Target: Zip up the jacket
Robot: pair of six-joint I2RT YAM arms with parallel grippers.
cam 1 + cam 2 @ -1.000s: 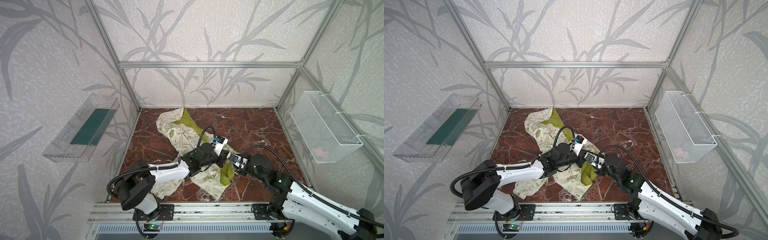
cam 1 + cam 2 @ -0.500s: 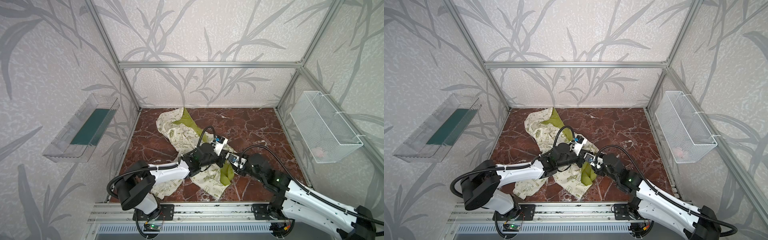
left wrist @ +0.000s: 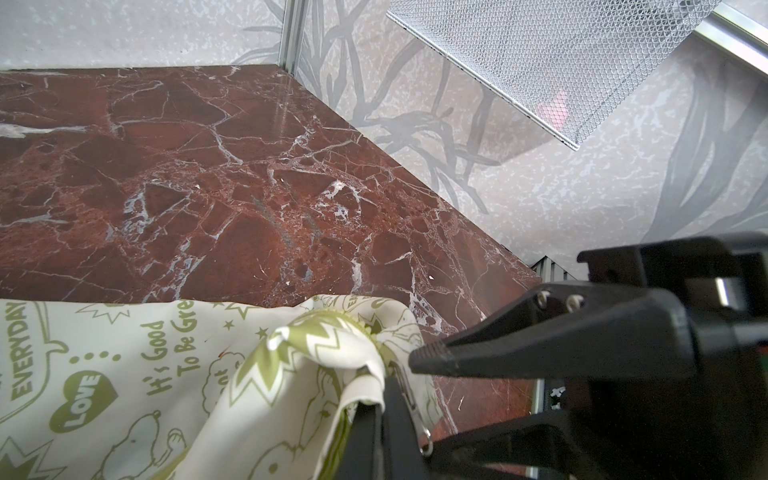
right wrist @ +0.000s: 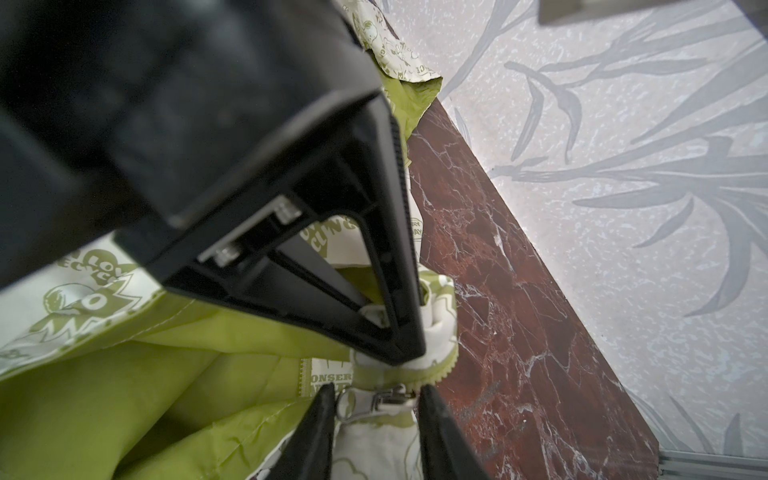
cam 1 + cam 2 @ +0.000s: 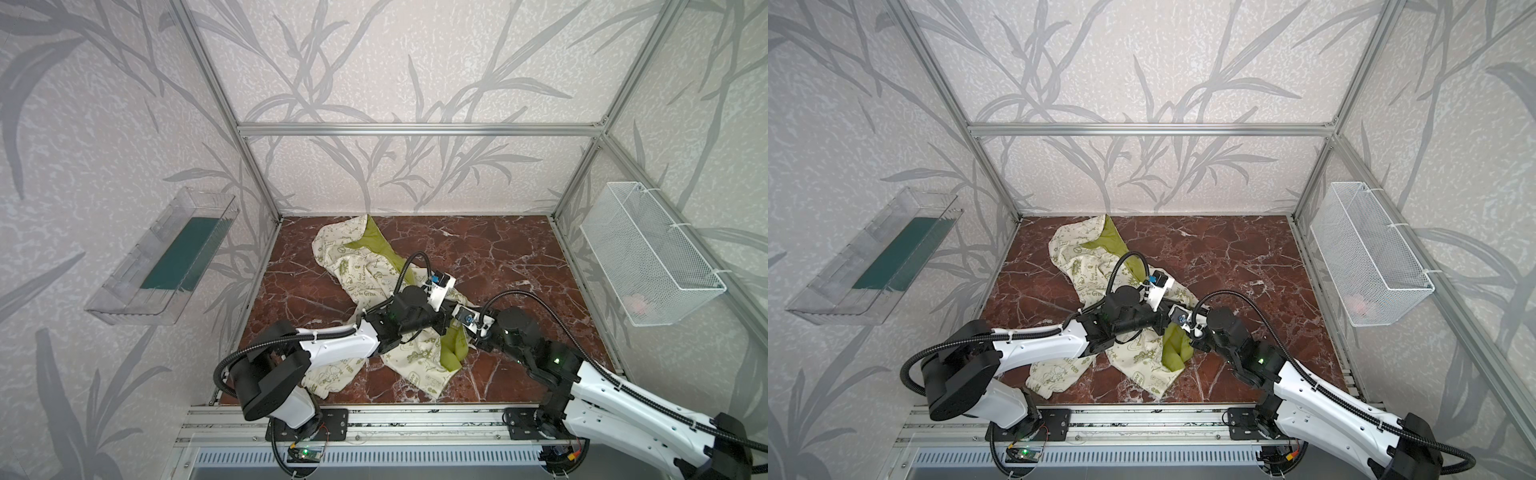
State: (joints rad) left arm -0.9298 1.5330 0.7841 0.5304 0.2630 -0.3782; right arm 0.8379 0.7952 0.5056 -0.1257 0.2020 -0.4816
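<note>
the jacket [image 5: 361,278] is seen spread under both grippers in both top views, where the jaws cannot be made out, while in the right wrist view the left gripper [image 4: 415,353] is shown clamped on bunched cloth just beyond the zipper slider [image 4: 386,401], which is straddled by the parted right gripper [image 4: 376,390], actual contact being impossible to tell.

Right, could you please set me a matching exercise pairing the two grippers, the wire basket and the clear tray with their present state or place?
Things:
1. left gripper
2. right gripper
3. wire basket
4. clear tray

States or places:
A. on the wall at the right in both top views
B. shut on a fold of the jacket
C. on the wall at the left, with a dark green mat inside
D. jaws apart, one on either side of the zipper slider

Pairs: 1-B, 2-D, 3-A, 4-C.
</note>
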